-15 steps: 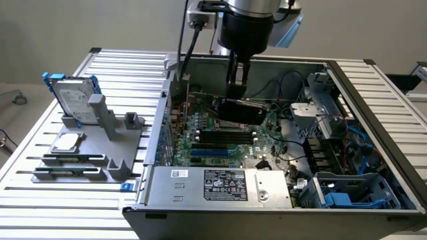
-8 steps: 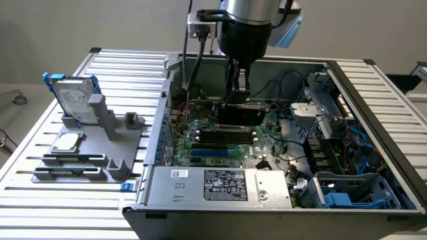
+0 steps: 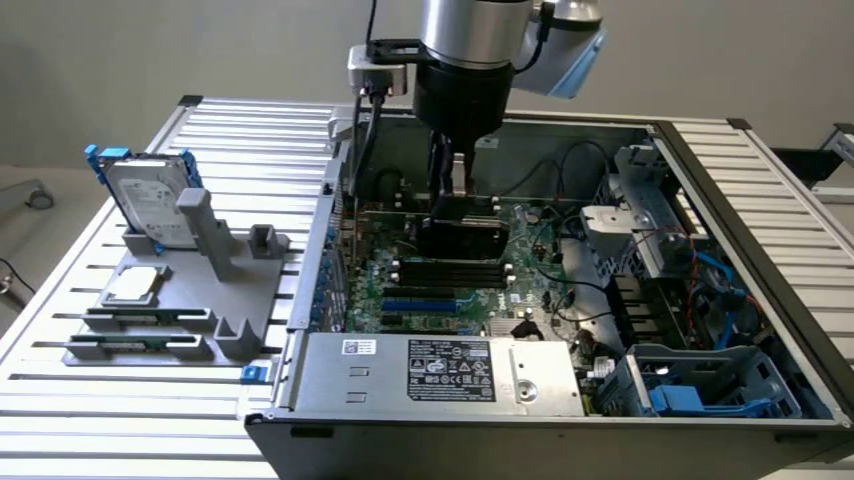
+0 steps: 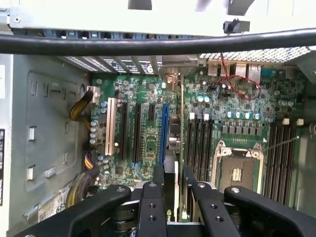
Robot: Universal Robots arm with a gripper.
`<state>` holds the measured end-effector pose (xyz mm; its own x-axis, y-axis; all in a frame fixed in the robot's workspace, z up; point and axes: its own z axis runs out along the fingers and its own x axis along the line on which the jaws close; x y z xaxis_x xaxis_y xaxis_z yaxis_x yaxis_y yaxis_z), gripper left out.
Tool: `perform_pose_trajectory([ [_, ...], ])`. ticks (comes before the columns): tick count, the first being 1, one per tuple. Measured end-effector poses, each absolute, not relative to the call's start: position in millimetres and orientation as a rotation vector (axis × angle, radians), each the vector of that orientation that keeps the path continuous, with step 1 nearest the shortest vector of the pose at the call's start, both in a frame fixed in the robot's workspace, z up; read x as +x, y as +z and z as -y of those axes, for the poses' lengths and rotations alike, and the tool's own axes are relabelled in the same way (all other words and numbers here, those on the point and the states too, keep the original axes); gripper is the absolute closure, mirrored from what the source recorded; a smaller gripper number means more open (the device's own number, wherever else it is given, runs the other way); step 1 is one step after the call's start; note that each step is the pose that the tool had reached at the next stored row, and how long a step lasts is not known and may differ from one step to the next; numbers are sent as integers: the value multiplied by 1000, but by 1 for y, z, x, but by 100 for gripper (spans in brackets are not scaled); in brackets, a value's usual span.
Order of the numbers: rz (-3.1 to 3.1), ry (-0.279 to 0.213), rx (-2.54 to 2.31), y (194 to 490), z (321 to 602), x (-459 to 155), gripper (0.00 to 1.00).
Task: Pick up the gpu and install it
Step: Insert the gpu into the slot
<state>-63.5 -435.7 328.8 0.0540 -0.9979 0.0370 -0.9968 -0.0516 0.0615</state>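
1. Tool (image 3: pixel 451 190): clenched on the gpu (image 3: pixel 467 238), fingers (image 4: pixel 159 180) on both of its faces.
2. Gpu: held on edge inside the open computer case (image 3: pixel 747 190), low over the motherboard (image 4: pixel 148 143), beside the blue slot (image 4: pixel 164 129); contact cannot be told.
3. Hard drive (image 3: pixel 150 200): upright in a grey holder on the counter (image 3: pixel 80 400), at the exterior view's left.

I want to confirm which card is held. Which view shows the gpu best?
The exterior view: the gpu hangs from the fingers, black shroud facing the camera, over the motherboard. The wrist view shows it edge-on, a thin strip between the fingers.
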Motion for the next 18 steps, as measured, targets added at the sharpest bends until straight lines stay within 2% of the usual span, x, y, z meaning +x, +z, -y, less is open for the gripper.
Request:
perform_pose_trajectory([
  [18,2142,-6,2212,317,447,-66,74],
])
